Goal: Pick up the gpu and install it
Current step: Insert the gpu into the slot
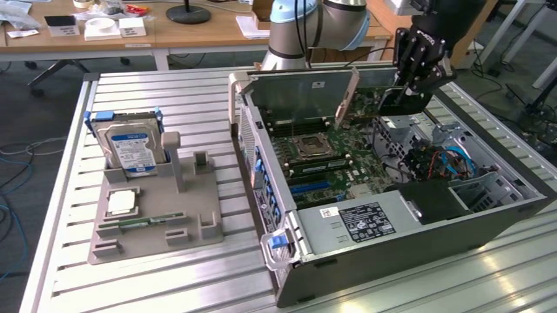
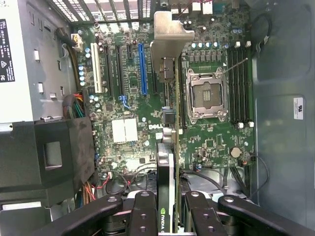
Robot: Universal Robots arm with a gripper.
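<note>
The black gripper point(image 2: 167, 214), jaws clamped on the black-shrouded, silver-bracketed gpu point(image 2: 166, 164), holds it edge-on above the green motherboard point(image 2: 209, 142) inside the open grey computer case point(image 1: 418, 251).

1. Exterior view: bright, even light from overhead falls across the slatted metal surface point(image 1: 174, 98), and the shadows are soft and short.
2. Glare now: pale streaks wash out the slats at the near corner on the exterior view's right.
3. Inside the computer case point(image 1: 418, 254), the black shroud point(image 1: 431, 199) sinks into deep shade.
4. The arm point(image 1: 426, 45) reads pale against the darker room behind.
5. Wrist view: flat, even light on the motherboard point(image 2: 133, 93). The bracket point(image 2: 170, 32) of the gpu point(image 2: 166, 172) gleams pale, and the white square point(image 2: 124, 130) is nearly blown out.
6. The gripper point(image 2: 170, 216) is black, with dull highlights along its links.
</note>
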